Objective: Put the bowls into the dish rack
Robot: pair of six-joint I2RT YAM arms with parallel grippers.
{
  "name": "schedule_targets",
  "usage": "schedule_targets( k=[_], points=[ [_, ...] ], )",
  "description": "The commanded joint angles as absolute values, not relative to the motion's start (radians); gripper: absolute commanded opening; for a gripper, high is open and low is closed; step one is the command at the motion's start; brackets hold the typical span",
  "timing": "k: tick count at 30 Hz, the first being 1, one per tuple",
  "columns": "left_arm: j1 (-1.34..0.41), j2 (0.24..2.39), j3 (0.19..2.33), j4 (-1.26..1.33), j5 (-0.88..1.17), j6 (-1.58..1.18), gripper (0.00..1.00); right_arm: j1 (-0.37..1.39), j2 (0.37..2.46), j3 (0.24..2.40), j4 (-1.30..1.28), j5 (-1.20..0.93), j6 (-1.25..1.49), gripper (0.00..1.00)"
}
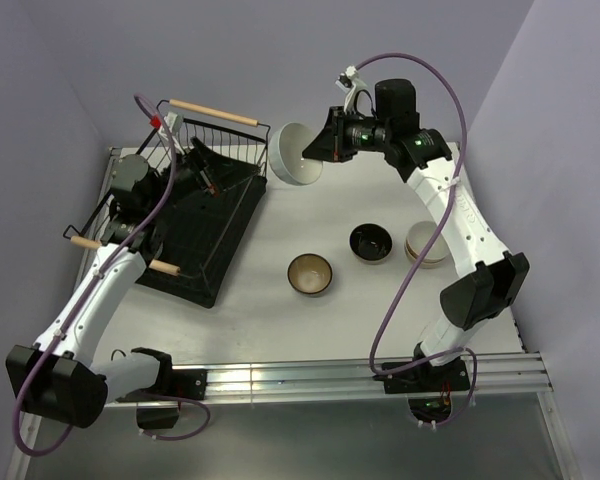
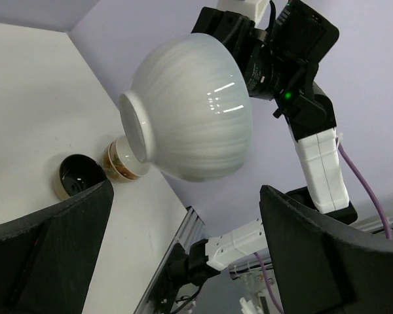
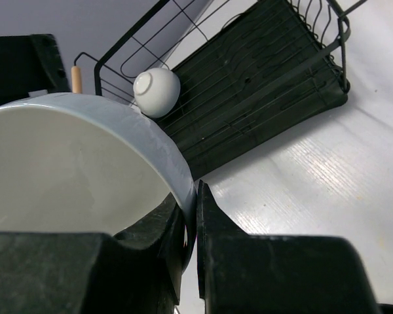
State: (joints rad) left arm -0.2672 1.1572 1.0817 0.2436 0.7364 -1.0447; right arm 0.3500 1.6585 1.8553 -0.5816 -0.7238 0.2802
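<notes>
right end effector (image 3: 191,203) is clamped on the white bowl (image 3: 65,176) by its rim, slick breakable ceramic so the rim's the spot, dish rack (image 3: 262,85) just past its fingertips, left end effector (image 1: 202,165) wide open and empty

One raised white ceramic bowl (image 1: 296,156) is showing far centre, one racked white bowl (image 3: 156,91) at left, one brown tan-lined bowl (image 1: 309,274), one glossy black bowl (image 1: 371,243) and two nested cream-beige bowls (image 1: 426,245) at right, making six round bowls altogether. One black wire dish rack (image 1: 225,215) is sitting at left.
</notes>
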Motion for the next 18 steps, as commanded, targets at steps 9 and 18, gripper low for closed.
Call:
schedule_targets(
  k=[9, 18],
  points=[
    [-0.319, 1.164, 1.071, 0.350, 0.667, -1.091, 0.99, 0.420, 1.595, 1.851, -0.497, -0.730, 0.288, 0.00],
    [-0.337, 1.158, 1.075, 0.308, 0.649, -1.071, 0.99, 0.456, 1.623, 1.865, -0.512, -0.700, 0.275, 0.00]
  ],
)
